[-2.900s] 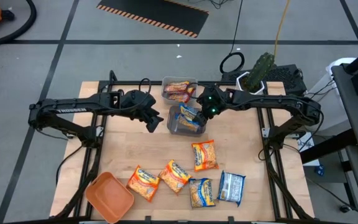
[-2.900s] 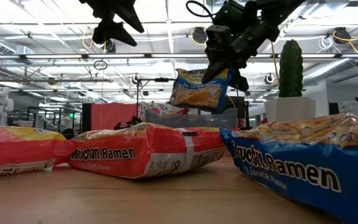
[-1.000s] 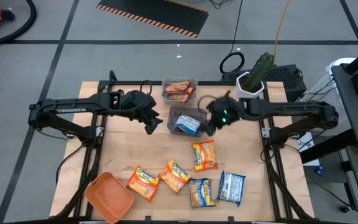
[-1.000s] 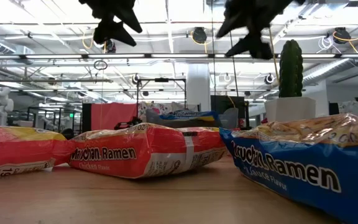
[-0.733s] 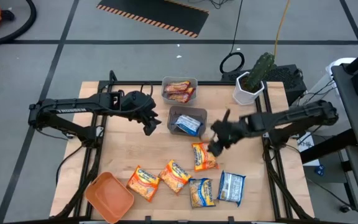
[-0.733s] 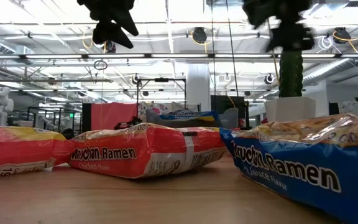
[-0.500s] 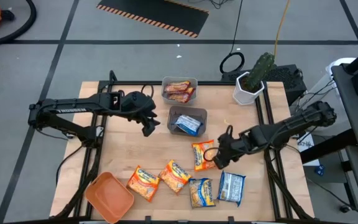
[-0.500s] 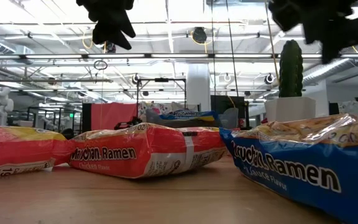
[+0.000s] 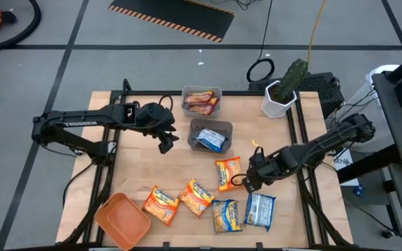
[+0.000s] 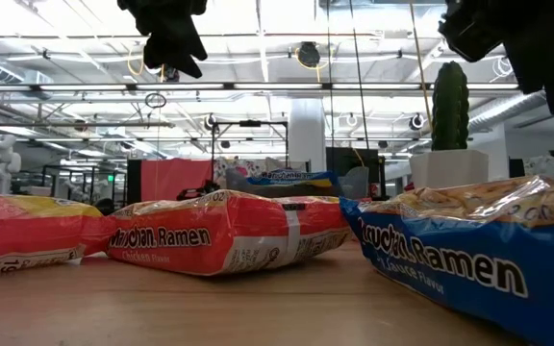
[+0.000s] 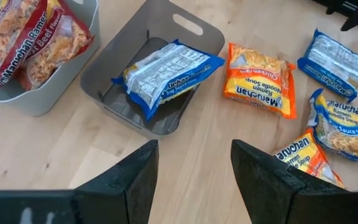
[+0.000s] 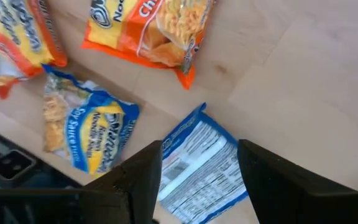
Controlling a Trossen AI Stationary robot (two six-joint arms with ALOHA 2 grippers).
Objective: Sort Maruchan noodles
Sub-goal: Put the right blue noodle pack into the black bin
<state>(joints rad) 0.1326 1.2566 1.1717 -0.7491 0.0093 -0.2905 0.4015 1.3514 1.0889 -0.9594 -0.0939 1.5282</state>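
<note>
Several Maruchan packets lie flat near the table's front edge: two orange-red ones [image 9: 161, 204] [image 9: 197, 196], an orange one [image 9: 229, 173], a blue one [image 9: 227, 215] and a blue-and-silver one [image 9: 259, 209]. Another blue-and-silver packet [image 11: 166, 74] lies in the grey bin [image 9: 210, 137]. Reddish packets [image 9: 201, 101] fill the far bin. My right gripper [image 12: 199, 180] hangs open above the blue-and-silver packet [image 12: 201, 162] on the table, pointing steeply down and touching nothing. My left gripper [image 11: 194, 168] is open and empty, in the air left of the grey bin.
An orange tray [image 9: 122, 219] sits at the near left corner. A cactus in a white pot [image 9: 283, 90] stands at the far right corner. Bare wood lies between the bins and the row of packets. Black frame rails run along the table's left and right edges.
My right gripper, having left the blue-and-silver packet in the grey bin, has swung from beside that bin toward the near edge and down, tipping steeply downward and rolling. It stays open and empty above the packets. My left gripper has rolled slightly in place.
</note>
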